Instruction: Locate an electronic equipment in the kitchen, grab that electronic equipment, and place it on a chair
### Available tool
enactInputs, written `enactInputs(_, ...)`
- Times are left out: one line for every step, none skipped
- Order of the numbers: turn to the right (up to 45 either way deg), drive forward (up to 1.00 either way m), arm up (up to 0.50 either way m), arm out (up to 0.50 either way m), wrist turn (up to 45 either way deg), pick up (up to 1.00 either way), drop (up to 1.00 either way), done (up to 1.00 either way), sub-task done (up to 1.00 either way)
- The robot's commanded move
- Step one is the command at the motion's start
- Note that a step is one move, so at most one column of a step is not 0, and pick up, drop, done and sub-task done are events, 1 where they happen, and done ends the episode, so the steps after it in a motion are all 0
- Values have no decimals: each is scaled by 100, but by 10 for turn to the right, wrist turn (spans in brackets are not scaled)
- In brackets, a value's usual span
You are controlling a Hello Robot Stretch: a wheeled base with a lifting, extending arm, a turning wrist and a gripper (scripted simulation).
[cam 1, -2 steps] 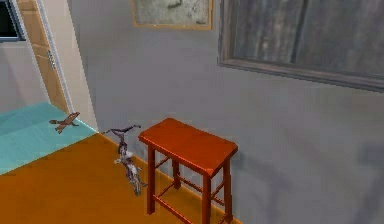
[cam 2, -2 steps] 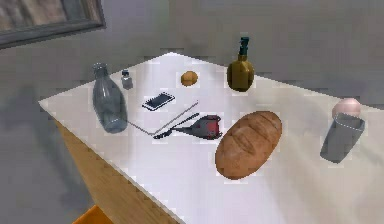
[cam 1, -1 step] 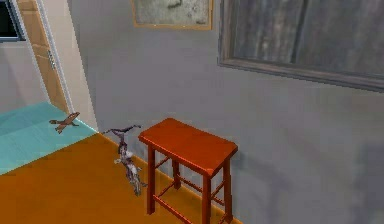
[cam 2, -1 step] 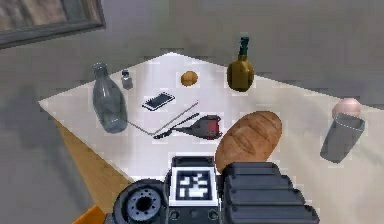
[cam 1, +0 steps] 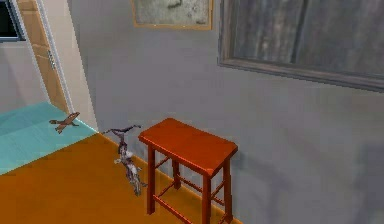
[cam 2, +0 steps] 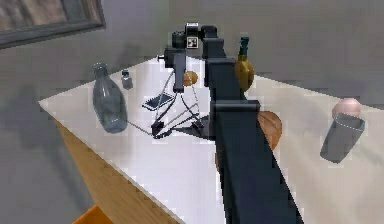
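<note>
Here, the arm [cam 2: 245,160] reaches out across the bench [cam 2: 150,145] toward a flat dark slab [cam 2: 157,101].

The white bench carries everything, and the arm lies over its middle, probably so that the hand [cam 2: 180,68] can get at the slab. One red-brown stool [cam 1: 190,150] stands upright by the grey wall [cam 1: 300,130], and its level seat looks a fair place for the drop. On the bench I count one tall glass bottle [cam 2: 108,100], one grey cup [cam 2: 343,135], two brown round things [cam 2: 270,128] and one greenish bottle [cam 2: 243,65]. There is also the one slab, likely the phone-like electronic equipment, lying flat near the hand, and one small shaker [cam 2: 127,78] beyond it. Things lie on the bench behind the hand, but it holds nothing.
</note>
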Motion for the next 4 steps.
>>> enactInputs(0, 0, 0, 0, 450, 0, 0, 0, 0)
enactInputs(0, 0, 0, 0, 450, 0, 0, 0, 0)
enactInputs(0, 0, 0, 0, 450, 0, 0, 0, 0)
enactInputs(0, 0, -16, 0, 0, 0, 0, 0, 0)
